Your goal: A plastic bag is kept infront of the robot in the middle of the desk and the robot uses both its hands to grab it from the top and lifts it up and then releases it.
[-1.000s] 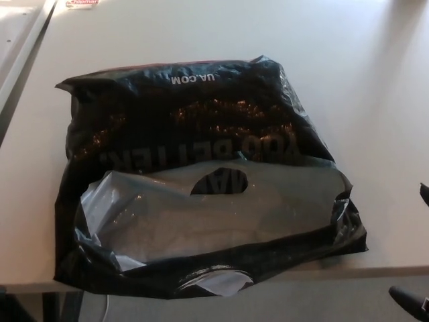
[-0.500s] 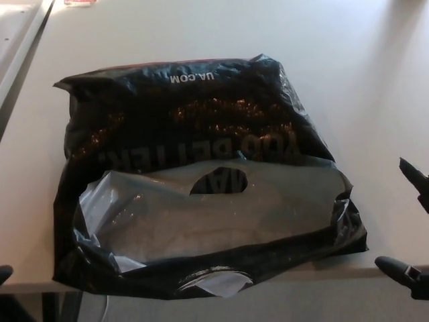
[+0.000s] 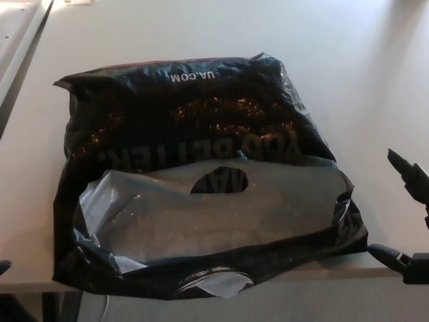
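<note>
A large black plastic bag (image 3: pixel 194 127) with white and gold lettering lies flat in the middle of the desk (image 3: pixel 348 67). Its grey inner flap with the oval handle hole (image 3: pixel 220 182) faces me at the near edge. My right hand (image 3: pixel 407 215) shows at the picture's right edge, just right of the bag's near corner, fingers spread apart and holding nothing. Of my left hand only a dark tip (image 3: pixel 3 266) peeks in at the lower left edge, apart from the bag.
The bag's near edge overhangs the desk's front edge (image 3: pixel 375 267). A second pale surface (image 3: pixel 13 33) adjoins the desk at the far left across a dark gap.
My right hand has come further into view and moved a little toward the bag's right corner. The left hand's tip appeared at the lower left edge. The bag has not moved.
</note>
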Controlling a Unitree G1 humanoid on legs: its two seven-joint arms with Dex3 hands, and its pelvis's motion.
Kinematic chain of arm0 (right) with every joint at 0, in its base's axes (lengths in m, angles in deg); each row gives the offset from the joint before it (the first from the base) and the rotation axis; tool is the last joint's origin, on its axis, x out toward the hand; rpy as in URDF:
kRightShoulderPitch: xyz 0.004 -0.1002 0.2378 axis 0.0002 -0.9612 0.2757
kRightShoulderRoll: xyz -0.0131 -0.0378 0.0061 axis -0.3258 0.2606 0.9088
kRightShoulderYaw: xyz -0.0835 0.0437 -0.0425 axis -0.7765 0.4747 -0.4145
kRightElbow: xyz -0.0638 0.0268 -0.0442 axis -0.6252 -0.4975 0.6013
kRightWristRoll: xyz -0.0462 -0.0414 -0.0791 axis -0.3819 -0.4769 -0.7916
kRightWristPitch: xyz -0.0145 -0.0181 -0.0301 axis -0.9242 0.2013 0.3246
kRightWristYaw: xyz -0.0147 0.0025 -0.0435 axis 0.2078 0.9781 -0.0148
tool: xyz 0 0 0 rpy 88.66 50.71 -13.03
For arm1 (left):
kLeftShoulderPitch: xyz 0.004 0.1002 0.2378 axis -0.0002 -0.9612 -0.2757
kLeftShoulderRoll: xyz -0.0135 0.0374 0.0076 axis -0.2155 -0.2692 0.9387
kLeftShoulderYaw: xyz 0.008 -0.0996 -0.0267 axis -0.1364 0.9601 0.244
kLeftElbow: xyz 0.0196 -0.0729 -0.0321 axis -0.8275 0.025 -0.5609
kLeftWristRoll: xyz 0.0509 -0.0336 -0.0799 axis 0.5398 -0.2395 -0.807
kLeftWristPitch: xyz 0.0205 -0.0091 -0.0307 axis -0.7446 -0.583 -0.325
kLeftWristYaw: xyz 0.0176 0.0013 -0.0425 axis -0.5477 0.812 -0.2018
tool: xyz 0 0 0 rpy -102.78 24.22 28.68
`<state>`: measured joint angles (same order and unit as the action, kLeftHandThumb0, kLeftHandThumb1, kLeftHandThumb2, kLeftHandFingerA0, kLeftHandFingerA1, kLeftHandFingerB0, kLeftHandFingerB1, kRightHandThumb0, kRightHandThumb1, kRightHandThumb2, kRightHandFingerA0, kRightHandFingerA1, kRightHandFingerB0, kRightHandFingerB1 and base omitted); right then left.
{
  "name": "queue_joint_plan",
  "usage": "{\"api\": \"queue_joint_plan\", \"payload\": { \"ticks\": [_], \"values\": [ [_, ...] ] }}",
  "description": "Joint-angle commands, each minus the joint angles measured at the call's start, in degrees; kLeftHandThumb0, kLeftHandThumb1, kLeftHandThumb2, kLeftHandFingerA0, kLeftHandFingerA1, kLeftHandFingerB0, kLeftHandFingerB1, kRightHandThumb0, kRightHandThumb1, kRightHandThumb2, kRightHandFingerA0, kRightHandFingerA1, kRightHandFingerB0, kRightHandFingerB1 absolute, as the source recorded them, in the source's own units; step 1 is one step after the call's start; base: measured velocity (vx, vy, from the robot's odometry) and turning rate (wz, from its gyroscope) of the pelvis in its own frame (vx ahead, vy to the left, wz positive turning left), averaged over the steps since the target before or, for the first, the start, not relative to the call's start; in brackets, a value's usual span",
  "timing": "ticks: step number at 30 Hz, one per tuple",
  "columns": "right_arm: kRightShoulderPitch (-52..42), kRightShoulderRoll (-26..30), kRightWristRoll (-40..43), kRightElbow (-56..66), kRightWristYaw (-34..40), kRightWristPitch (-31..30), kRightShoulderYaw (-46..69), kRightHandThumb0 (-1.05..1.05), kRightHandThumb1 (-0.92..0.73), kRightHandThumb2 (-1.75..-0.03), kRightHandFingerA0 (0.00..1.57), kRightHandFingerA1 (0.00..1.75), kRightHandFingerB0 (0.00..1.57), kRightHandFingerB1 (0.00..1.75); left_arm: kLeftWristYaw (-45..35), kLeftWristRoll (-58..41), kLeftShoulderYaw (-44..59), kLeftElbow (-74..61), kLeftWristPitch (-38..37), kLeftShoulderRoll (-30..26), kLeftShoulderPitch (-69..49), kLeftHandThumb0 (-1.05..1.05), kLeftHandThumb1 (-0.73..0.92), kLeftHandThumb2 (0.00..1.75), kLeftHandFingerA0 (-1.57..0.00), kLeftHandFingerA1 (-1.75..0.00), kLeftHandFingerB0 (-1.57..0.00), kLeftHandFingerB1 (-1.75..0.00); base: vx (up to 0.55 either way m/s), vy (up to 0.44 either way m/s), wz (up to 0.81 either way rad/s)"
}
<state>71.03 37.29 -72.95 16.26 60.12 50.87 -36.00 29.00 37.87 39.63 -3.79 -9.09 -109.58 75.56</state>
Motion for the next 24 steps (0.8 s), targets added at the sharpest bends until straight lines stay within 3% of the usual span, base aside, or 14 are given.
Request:
{"api": "queue_joint_plan", "payload": {
  "ticks": [1,4,5,6,8,9,11,12,13,14,16,18,23,24],
  "values": [
    [1.19,0.98,1.49,-0.25,-3.19,-4.24,-1.0,-0.71,-0.43,-0.72,0.08,0.39,0.03,0.15,-8.62,-11.09,0.18,-2.74,16.4,0.17,0.44,-0.84,0.33,0.58,-0.23,-0.32,0.0,-0.2,0.0,0.0,0.0],
    [1.19,0.73,1.34,-0.04,-3.4,-4.77,-1.55,-0.7,-0.43,-0.72,0.08,0.39,0.02,0.14,-9.51,-12.25,-0.71,-8.23,18.59,0.31,-0.85,-0.8,0.35,0.55,-0.24,-0.31,0.0,-0.26,0.0,0.0,0.0],
    [1.22,0.81,1.2,-0.16,-3.39,-4.69,-1.73,-0.69,-0.43,-0.73,0.08,0.4,0.02,0.14,-9.6,-12.43,-1.02,-10.05,19.5,0.3,-1.27,-0.58,0.3,0.77,-0.19,-0.41,-0.01,-0.17,0.0,0.0,0.0],
    [1.27,0.8,1.31,-0.39,-3.42,-4.61,-1.83,-0.66,-0.41,-0.79,0.08,0.43,0.0,0.17,-9.9,-12.73,-1.31,-11.6,20.38,0.22,-1.61,-0.58,0.3,0.77,-0.19,-0.41,-0.01,-0.16,0.0,0.0,0.0],
    [1.59,0.64,1.84,-0.82,-3.52,-4.7,-1.89,-0.69,-0.43,-0.74,0.08,0.4,0.03,0.14,-10.78,-13.73,-1.89,-14.58,23.05,-0.21,-1.73,-0.58,0.3,0.77,-0.18,-0.41,-0.01,-0.16,0.0,0.0,0.0],
    [1.58,0.54,2.08,-0.59,-3.84,-5.37,-1.92,-0.69,-0.44,-0.68,0.09,0.37,0.04,0.13,-11.4,-14.45,-2.09,-15.74,24.3,-0.36,-1.79,-0.78,0.36,0.54,-0.24,-0.3,0.0,-0.27,0.0,0.0,0.0],
    [1.77,0.52,2.11,-1.14,-3.62,-5.11,-2.03,-0.66,-0.44,-0.7,0.09,0.39,0.04,0.14,-11.7,-15.49,-2.31,-18.08,26.59,-0.36,-2.03,-0.76,0.35,0.54,-0.24,-0.31,-0.01,-0.27,0.0,0.0,0.0],
    [1.92,0.54,2.1,-1.39,-3.68,-5.22,-2.12,-0.64,-0.52,-0.56,0.12,0.32,0.0,0.17,-12.23,-16.96,-2.62,-20.45,28.76,-0.44,-2.26,-0.72,0.35,0.52,-0.25,-0.31,-0.04,-0.27,0.0,0.0,0.0],
    [2.05,0.54,2.08,-1.65,-3.63,-5.24,-2.15,-0.67,-0.45,-0.7,0.09,0.39,0.04,0.13,-12.61,-17.67,-2.97,-21.92,30.0,-0.53,-2.33,-0.72,0.35,0.52,-0.26,-0.31,-0.04,-0.27,0.0,0.0,0.0],
    [2.09,0.56,2.18,-1.79,-3.69,-5.32,-2.13,-0.68,-0.48,-0.64,0.1,0.35,0.04,0.11,-12.71,-17.75,-3.45,-23.12,30.79,-0.56,-2.36,-0.59,0.3,0.74,-0.2,-0.4,-0.04,-0.23,0.0,0.0,0.0],
    [2.09,0.46,2.43,-1.52,-4.16,-6.29,-2.06,-0.68,-0.46,-0.68,0.09,0.37,0.03,0.12,-12.53,-17.55,-4.22,-25.09,32.05,-0.46,-2.45,-0.59,0.29,0.74,-0.2,-0.4,-0.04,-0.24,0.0,0.0,0.0],
    [2.21,0.35,2.74,-1.52,-4.58,-6.91,-2.01,-0.66,-0.53,-0.57,0.12,0.32,0.0,0.16,-12.21,-16.19,-5.27,-26.14,31.97,-0.37,-2.25,-0.62,0.31,0.75,-0.2,-0.39,-0.04,-0.24,0.0,0.0,0.0],
    [2.15,-0.41,4.05,-0.69,-5.88,-8.75,-2.08,-0.67,-0.48,-0.61,0.12,0.35,0.0,0.15,-10.91,-12.62,-7.32,-24.08,30.87,0.39,-0.14,-0.6,0.33,0.75,-0.2,-0.41,-0.04,-0.23,0.0,0.0,0.0],
    [2.26,-0.46,4.44,-1.07,-6.01,-8.5,-2.08,-0.65,-0.53,-0.56,0.13,0.31,0.0,0.18,-10.68,-12.5,-7.55,-23.67,31.36,0.54,0.26,-0.6,0.32,0.75,-0.2,-0.41,-0.04,-0.23,0.0,0.0,0.0]
  ]
}}
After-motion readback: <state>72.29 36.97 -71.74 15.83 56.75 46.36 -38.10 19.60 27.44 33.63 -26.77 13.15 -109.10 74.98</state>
